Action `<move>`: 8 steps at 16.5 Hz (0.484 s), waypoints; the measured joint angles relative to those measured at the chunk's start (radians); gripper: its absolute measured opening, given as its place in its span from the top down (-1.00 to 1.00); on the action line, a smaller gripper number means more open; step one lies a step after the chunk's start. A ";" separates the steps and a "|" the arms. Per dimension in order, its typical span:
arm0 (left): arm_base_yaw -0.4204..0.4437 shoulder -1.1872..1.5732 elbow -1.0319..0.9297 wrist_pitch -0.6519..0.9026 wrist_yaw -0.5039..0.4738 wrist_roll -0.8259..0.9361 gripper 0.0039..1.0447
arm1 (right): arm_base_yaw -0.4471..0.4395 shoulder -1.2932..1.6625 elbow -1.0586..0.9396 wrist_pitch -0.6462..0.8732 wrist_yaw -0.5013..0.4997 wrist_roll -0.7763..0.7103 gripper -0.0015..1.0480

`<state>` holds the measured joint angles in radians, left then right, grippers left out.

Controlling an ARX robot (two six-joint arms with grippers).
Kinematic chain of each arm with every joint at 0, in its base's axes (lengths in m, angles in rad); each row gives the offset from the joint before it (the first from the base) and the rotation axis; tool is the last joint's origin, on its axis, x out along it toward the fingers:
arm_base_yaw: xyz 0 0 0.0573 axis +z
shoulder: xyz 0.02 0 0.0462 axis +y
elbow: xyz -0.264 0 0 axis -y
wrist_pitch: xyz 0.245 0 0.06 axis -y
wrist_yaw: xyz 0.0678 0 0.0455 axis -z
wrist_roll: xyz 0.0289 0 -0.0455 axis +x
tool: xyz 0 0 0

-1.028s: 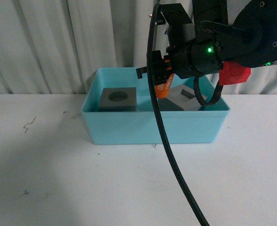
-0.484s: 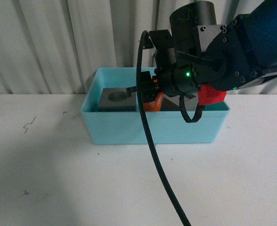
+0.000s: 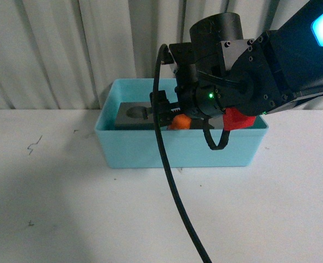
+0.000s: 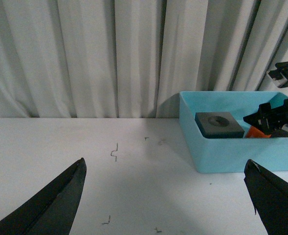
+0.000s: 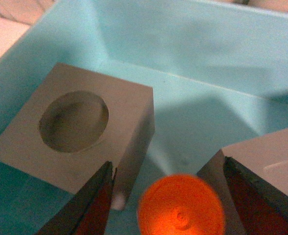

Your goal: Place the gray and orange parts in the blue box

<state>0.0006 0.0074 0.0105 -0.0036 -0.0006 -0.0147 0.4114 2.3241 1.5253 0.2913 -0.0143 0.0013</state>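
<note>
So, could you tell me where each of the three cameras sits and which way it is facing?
Front view: on the robot's body, facing the blue box; the right gripper reaches inside.
Left wrist view: on the left arm, low over the table, facing curtain and box; the open left gripper frames it.
Right wrist view: looking down into the box at the orange cylinder.
Shared: all show the gray cube with round recess.
</note>
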 joint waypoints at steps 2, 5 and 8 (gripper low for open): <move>0.000 0.000 0.000 0.000 0.000 0.000 -0.88 | -0.006 -0.045 -0.050 0.046 0.000 0.022 -0.75; 0.000 0.000 0.000 0.000 0.000 0.000 -0.88 | -0.047 -0.376 -0.288 0.173 0.005 0.028 -0.87; 0.000 0.000 0.000 0.000 0.000 0.000 -0.88 | -0.129 -0.916 -0.652 0.108 0.032 0.031 -0.87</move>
<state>0.0006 0.0074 0.0105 -0.0036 -0.0006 -0.0147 0.2829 1.4086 0.8734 0.3992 0.0177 0.0319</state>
